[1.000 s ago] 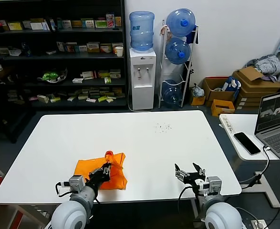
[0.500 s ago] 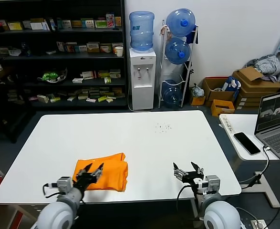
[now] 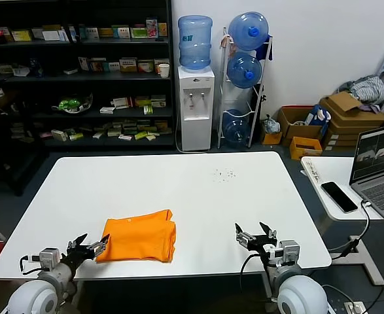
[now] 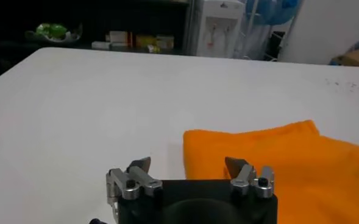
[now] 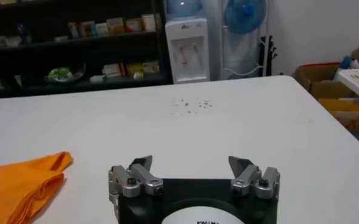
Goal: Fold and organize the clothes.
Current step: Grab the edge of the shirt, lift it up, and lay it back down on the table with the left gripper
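Lying folded on white table (image 3: 178, 190): T-shirt (image 3: 139, 237)

No text, label or number can be read anywhere.

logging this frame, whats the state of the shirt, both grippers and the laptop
shirt: folded, lying flat on the table, not held
left gripper: open, empty, at the shirt's left edge
right gripper: open, empty, near the table's front edge
laptop: open, screen on
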